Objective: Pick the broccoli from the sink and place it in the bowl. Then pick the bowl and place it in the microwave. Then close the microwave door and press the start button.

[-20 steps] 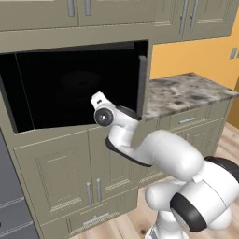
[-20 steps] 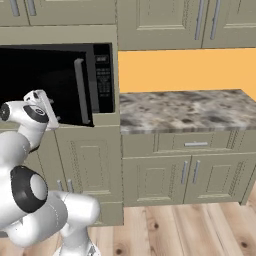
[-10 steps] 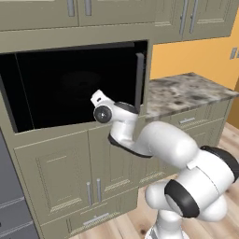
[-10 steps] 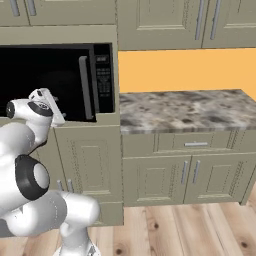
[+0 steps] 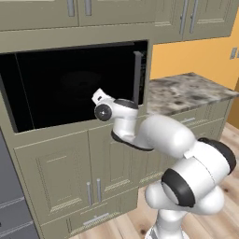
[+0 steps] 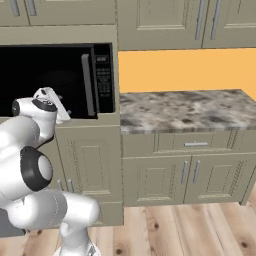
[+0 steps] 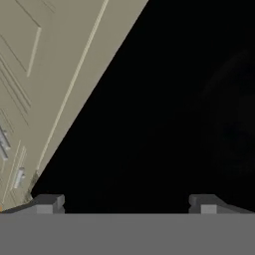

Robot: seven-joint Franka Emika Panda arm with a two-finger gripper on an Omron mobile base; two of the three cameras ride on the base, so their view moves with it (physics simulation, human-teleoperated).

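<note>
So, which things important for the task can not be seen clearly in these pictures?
- Microwave inside: black in both base views and the hand view; whether the bowl is in it cannot be told.
- Microwave door: only its grey handle bar stands out; the panel merges with the dark front.
- Control panel: too small in the right base view to find the start button.
- Gripper: cut by the bottom edge of the hand view, open and empty.
</note>
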